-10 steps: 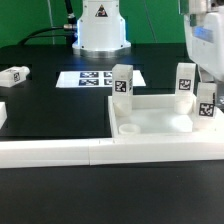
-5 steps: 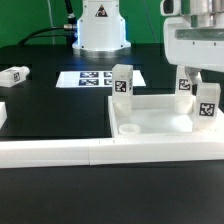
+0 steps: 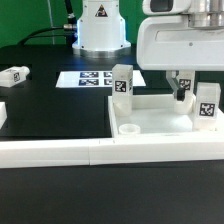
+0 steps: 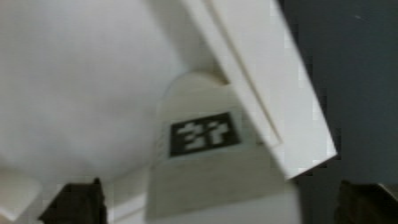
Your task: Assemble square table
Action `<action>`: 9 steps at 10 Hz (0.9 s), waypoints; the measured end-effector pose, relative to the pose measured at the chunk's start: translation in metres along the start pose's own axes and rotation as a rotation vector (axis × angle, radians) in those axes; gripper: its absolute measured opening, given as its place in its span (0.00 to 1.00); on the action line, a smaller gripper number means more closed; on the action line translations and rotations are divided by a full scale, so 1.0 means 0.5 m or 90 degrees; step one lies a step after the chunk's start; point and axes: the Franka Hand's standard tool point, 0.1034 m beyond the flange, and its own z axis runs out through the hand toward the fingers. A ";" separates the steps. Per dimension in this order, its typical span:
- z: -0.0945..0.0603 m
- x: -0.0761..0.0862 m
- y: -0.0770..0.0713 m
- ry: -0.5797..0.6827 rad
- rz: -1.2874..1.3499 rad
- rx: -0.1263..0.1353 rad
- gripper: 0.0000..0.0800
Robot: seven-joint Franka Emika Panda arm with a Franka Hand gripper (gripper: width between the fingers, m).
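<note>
The white square tabletop [image 3: 150, 113] lies inside the white border bars at the exterior view's right. Three short white tagged legs stand on it: one at its far left corner [image 3: 122, 82], one at the right [image 3: 207, 102] and one behind it [image 3: 184, 84]. My gripper [image 3: 179, 88] hangs over the near right leg. In the wrist view the gripper [image 4: 222, 205] is open, its dark fingertips [image 4: 80, 202] wide apart on either side of the tagged leg [image 4: 205, 135], beside the tabletop [image 4: 80, 80]. A fourth leg [image 3: 13, 75] lies loose at the far left.
The marker board [image 3: 95, 78] lies flat in front of the robot base [image 3: 100, 28]. A long white border bar [image 3: 90, 151] runs along the front, with another piece at the left edge [image 3: 3, 115]. A round socket [image 3: 129, 128] shows at the tabletop's near left corner.
My gripper has turned above the near right leg. The legs and tabletop have not moved.
</note>
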 end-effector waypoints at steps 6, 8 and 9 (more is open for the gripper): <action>0.000 0.004 0.004 0.003 0.084 0.001 0.36; 0.000 0.004 0.007 0.002 0.175 0.000 0.36; 0.000 0.004 0.008 0.001 0.225 -0.001 0.36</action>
